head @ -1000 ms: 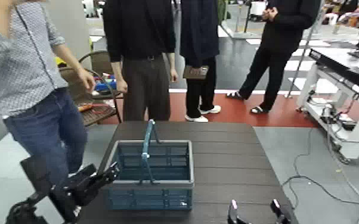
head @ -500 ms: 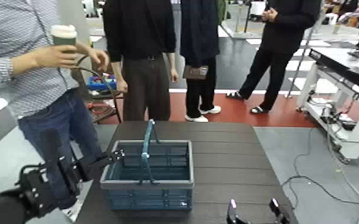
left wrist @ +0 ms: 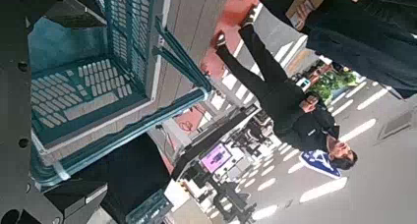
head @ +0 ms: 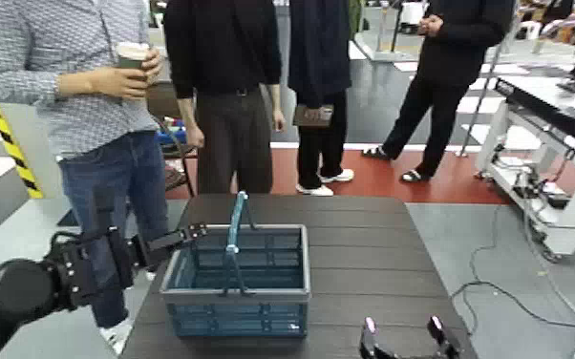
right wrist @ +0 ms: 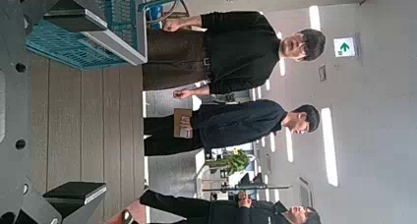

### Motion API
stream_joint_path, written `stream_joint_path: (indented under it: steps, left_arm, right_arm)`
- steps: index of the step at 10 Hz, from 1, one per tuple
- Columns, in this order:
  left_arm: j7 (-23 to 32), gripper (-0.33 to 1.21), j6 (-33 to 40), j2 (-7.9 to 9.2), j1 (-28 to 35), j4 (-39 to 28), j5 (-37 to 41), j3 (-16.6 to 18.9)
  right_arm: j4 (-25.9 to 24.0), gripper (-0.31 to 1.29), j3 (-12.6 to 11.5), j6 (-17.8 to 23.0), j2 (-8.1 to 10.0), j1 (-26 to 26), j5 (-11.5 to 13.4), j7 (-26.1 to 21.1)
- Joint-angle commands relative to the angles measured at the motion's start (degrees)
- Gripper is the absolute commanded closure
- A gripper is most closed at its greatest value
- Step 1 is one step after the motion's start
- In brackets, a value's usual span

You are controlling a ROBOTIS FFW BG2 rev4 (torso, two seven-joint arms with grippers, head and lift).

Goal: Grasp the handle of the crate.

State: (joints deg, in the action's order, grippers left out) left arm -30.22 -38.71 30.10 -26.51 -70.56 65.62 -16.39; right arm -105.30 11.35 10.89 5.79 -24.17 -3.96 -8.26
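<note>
Your left gripper, fingers apart, hovers at the teal-blue lattice plastic crate's left rim, short of its thin upright arched handle. Your right gripper, fingers also apart, waits at the dark tabletop's near edge.

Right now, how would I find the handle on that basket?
Look at the dark table in front of the robot; a blue basket sits on it. The handle is the thin blue arch standing upright across its middle, the only part rising above the grey rim.
</note>
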Motion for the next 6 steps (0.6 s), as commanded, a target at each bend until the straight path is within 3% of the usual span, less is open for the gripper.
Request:
stream_joint_path:
  steps: [1,6]
  left_arm:
    - [-1.95,0.13,-1.46,-0.22,-6.37,8.69,5.84,-6.11]
    - [-4.14,0.13,-1.98,-1.71,-16.65,20.29,12.69,-16.65]
  right_arm:
    - [0.19,0.15,0.25,0.01,0.01,0.27,-0.17,0.09]
    - [0.63,0.15,0.96,0.09,0.1,0.97,-0.61,0.35]
